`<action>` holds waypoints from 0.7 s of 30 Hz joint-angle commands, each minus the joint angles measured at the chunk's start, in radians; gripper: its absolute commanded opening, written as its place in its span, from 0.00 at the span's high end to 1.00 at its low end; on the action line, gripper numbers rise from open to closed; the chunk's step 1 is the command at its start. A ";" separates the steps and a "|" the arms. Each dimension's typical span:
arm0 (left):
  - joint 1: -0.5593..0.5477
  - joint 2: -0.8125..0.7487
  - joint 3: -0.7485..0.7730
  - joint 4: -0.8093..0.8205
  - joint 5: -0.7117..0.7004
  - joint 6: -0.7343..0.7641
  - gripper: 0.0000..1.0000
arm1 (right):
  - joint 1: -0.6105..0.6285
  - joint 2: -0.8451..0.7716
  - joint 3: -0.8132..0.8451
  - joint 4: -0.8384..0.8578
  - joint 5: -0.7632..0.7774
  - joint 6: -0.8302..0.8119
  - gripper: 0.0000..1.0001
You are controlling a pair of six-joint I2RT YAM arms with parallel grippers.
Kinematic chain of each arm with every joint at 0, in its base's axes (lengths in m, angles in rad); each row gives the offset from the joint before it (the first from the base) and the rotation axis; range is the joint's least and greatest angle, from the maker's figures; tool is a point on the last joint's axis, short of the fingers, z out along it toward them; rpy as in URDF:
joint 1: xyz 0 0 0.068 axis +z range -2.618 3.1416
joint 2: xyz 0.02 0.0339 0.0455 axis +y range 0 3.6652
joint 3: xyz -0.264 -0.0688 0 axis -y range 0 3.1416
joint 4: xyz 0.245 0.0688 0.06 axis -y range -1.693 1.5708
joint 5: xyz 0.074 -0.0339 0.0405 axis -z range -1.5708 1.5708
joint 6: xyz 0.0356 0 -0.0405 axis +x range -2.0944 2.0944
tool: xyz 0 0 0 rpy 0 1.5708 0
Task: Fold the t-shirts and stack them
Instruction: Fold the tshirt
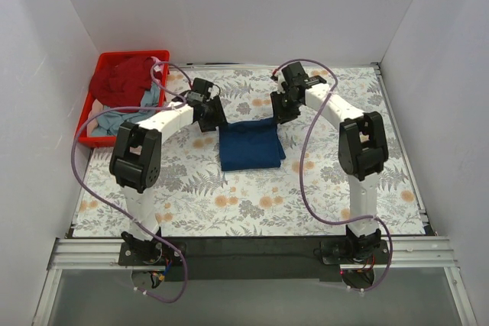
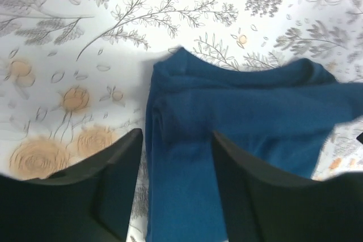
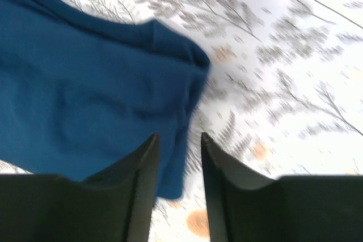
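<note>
A navy blue t-shirt (image 1: 250,144) lies folded into a rough rectangle on the flowered tablecloth in the middle; its print is hidden. It fills much of the left wrist view (image 2: 238,140) and the right wrist view (image 3: 85,106). My left gripper (image 1: 216,115) hovers at the shirt's far left corner, jaws open over its edge (image 2: 177,140), empty. My right gripper (image 1: 280,111) hovers at the far right corner, jaws open (image 3: 178,140) and empty. The dark red t-shirt (image 1: 122,78) and the pale grey-blue t-shirt (image 1: 122,118) lie crumpled in the red crate (image 1: 98,141).
The red crate stands at the far left of the table. White walls enclose the table on the left, back and right. The flowered cloth (image 1: 252,204) covers the table in front of the shirt. Purple cables loop from both arms.
</note>
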 commanded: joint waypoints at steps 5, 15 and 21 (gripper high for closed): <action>-0.001 -0.355 -0.235 0.169 0.025 0.002 0.42 | -0.025 -0.362 -0.331 0.341 0.040 0.033 0.48; -0.004 -0.295 -0.343 0.456 0.287 -0.078 0.74 | -0.033 -0.245 -0.463 0.790 -0.604 0.149 0.49; 0.022 -0.076 -0.196 0.517 0.248 -0.098 0.90 | -0.068 -0.057 -0.379 0.908 -0.646 0.243 0.51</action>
